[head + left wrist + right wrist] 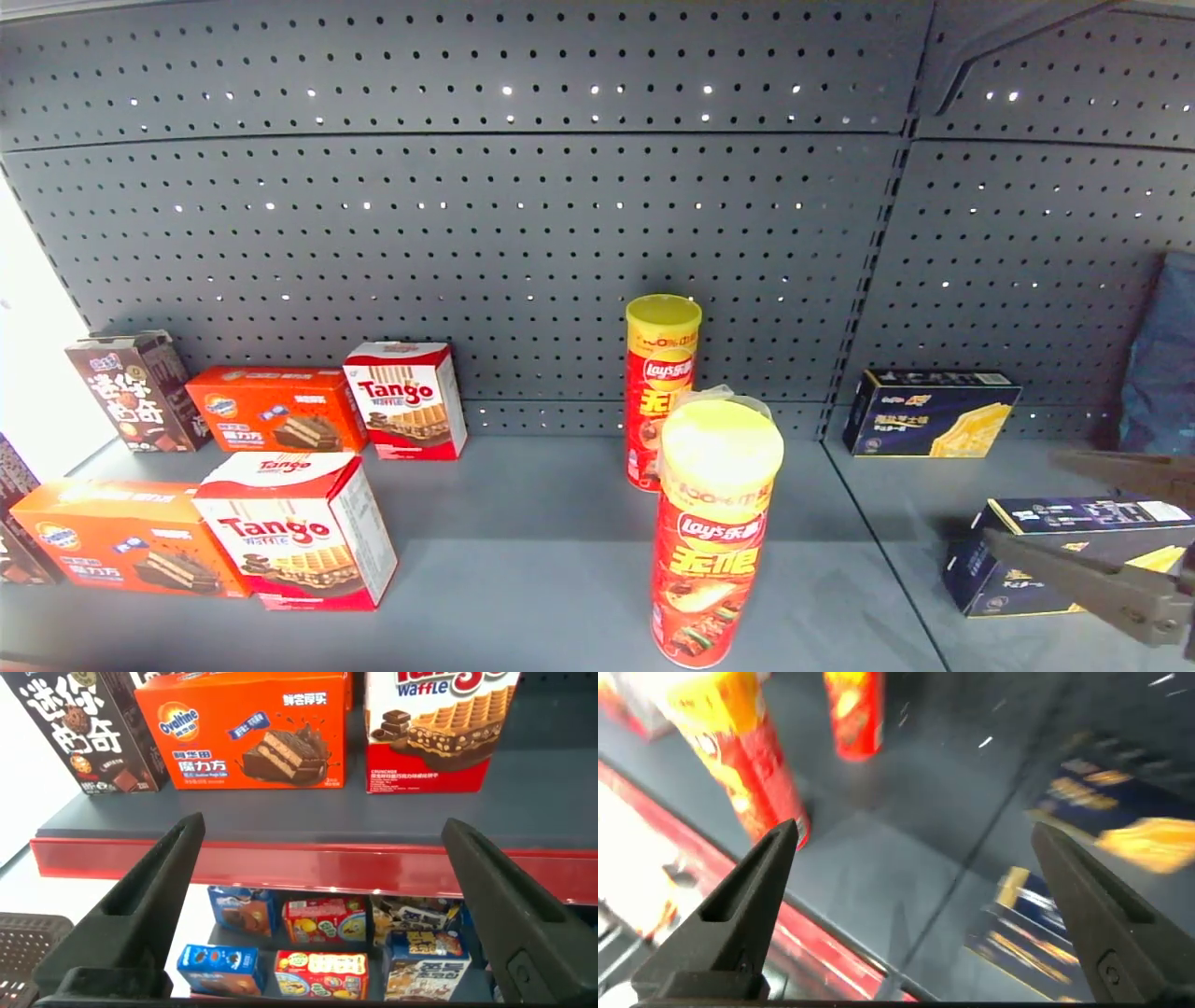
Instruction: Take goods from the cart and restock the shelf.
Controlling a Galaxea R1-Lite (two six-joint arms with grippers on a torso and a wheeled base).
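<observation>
The front navy box lies flat on the shelf, right of the front chip can and across the seam in the shelf floor from it; a rear navy box sits right of the can and farther back; the rear chip can stands upright just behind the front one. Left of the can are two waffle boxes, two orange boxes and, at the back, a dark brown box.

Neither claw carries anything, so the placing of an item looks done and the fetching step seems to be in hand. The next move calls for drawing the right arm out from the shelf without nudging the navy box or the can, then turning to the cart for fresh stock.

The right claw hangs right of the can with its jaws spread wide and nothing between them; from the head its fingers cross in front of the front navy box. From its own wrist the gap shows bare shelf floor, with that box off beside one finger; whether a finger touches the box I cannot tell. The left claw is likewise spread wide and empty; it sits well left of the can, just outside the shelf's red lip, facing the boxes there.
</observation>
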